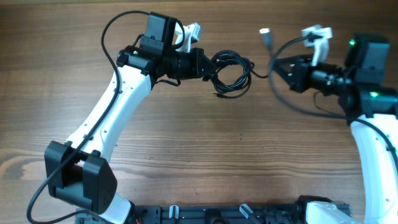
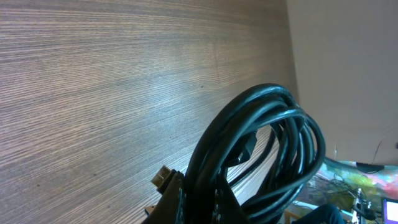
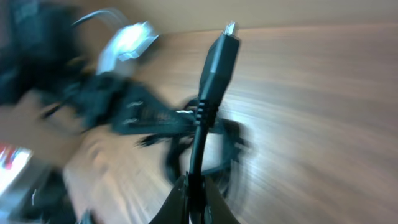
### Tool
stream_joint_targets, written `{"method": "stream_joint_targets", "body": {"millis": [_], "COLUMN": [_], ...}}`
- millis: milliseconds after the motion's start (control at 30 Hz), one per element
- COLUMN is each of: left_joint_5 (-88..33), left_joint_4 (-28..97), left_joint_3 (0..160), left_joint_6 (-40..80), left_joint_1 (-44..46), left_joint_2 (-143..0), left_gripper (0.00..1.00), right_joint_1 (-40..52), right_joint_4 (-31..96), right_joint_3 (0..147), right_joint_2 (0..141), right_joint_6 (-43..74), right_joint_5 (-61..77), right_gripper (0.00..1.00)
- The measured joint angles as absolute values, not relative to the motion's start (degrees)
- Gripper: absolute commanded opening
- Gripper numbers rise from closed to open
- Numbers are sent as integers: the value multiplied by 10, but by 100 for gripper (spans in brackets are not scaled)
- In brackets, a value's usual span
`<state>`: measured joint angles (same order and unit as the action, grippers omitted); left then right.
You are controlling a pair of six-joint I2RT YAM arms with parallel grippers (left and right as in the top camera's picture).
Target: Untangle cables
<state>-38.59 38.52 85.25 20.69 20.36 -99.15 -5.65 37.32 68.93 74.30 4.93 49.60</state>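
Note:
The cables [image 1: 233, 74] form a small black coiled bundle above the middle of the wooden table. My left gripper [image 1: 208, 67] is shut on the bundle's left side. In the left wrist view the coils [image 2: 261, 146] rise out of the closed left gripper [image 2: 202, 205], with a small metal plug [image 2: 161, 176] beside the fingers. My right gripper [image 1: 275, 67] is shut on one strand pulled out to the right. That strand's plug end [image 1: 265, 32] sticks up beyond the jaws. The blurred right wrist view shows the right gripper [image 3: 196, 202] clamped on this cord just below its plug [image 3: 217, 56].
The left arm's base [image 1: 81, 180] stands at the front left, and the right arm's white link [image 1: 376, 162] runs down the right edge. A black rail [image 1: 236, 214] lines the table's front edge. Bare wood [image 1: 217, 143] lies in front of the bundle.

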Motion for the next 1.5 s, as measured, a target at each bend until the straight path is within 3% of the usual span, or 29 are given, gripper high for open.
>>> {"method": "stream_joint_targets", "body": {"millis": [167,300,367,433,533,900,1033,1200,1500], "left_joint_5": [-395,-427,-451,-458,-459,-367,-321,-309,-420], "left_joint_4": [381,355,341,340,338,360,394,429,474], "left_joint_3": [853,853,853,853,853,853,853,853,853], "left_joint_6": [215,218,218,218,218,218,207,161,77], "left_joint_1": [204,202,201,201,201,201,201,201,152], "left_joint_2": [-992,-992,-992,-992,-992,-992,-992,-992,-992], "left_gripper": [4,4,4,4,4,4,4,4,4], "right_joint_1": [-72,-73,-74,-74,-74,-24,14,124,228], "right_joint_4": [439,442,442,449,470,478,465,461,457], "right_joint_3": [688,687,681,680,689,747,747,747,747], "right_joint_2": [746,784,809,811,803,701,701,707,829], "right_joint_6": [185,204,157,125,75,57,36,-71,-177], "right_joint_5": [252,179,208,248,301,348,350,351,351], "right_gripper": [6,32,59,73,80,80,74,69,51]}}
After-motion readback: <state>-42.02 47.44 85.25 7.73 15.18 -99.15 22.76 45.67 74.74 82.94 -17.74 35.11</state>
